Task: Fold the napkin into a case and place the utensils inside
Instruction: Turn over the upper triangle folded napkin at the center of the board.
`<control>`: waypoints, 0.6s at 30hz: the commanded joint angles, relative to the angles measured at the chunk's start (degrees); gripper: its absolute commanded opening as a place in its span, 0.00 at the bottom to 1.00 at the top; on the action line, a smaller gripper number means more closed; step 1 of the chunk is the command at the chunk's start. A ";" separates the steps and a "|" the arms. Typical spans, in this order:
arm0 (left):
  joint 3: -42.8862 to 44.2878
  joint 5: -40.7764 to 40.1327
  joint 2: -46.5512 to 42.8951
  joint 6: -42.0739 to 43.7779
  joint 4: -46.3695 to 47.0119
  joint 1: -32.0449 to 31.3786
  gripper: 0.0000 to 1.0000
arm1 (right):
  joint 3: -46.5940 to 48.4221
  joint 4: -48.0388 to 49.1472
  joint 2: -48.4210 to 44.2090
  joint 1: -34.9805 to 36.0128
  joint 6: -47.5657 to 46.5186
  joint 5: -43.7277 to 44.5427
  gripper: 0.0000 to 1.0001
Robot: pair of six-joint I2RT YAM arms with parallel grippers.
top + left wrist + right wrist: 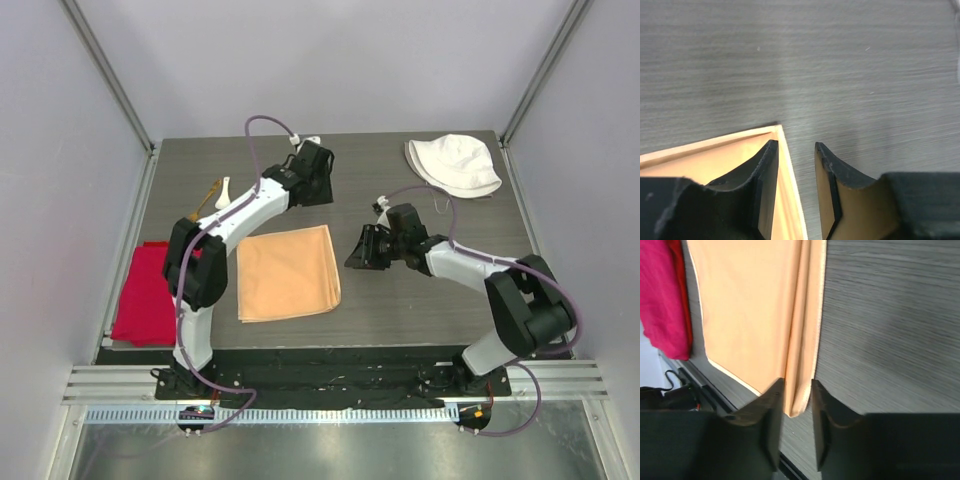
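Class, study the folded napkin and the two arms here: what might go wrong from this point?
1. The napkin shows loose, uneven layers at its edge, between the open fingers of the right pincer; a pinch may catch only some, skewing the fold.
2. The left pincer straddles the napkin's corner, one finger over cloth, one over table; closing might bunch it.
3. The spoon and fork lie close beside the left arm; a sweep could knock them.

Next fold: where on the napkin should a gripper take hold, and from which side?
Probably the far-right corner of the napkin, approached from the bare table on its right. The cloth lies flat, so only an edge offers purchase; the left wrist view shows its layers ending together at that corner, so one pinch could catch them all.
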 commanded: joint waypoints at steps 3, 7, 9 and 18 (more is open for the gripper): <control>1.57 -4.76 5.40 1.71 -4.59 -2.59 0.35 | 0.14 8.73 5.52 1.91 2.58 -8.94 0.19; -0.36 -5.90 4.96 0.74 -3.89 -2.86 0.33 | -2.41 12.34 6.75 4.63 4.95 -9.56 0.09; -1.07 -6.34 4.79 0.48 -3.63 -2.77 0.33 | -4.08 14.01 7.28 6.03 5.40 -9.21 0.07; 0.87 -7.13 7.77 1.53 -7.23 -3.47 0.33 | -8.83 16.66 6.58 7.54 6.10 -7.55 0.01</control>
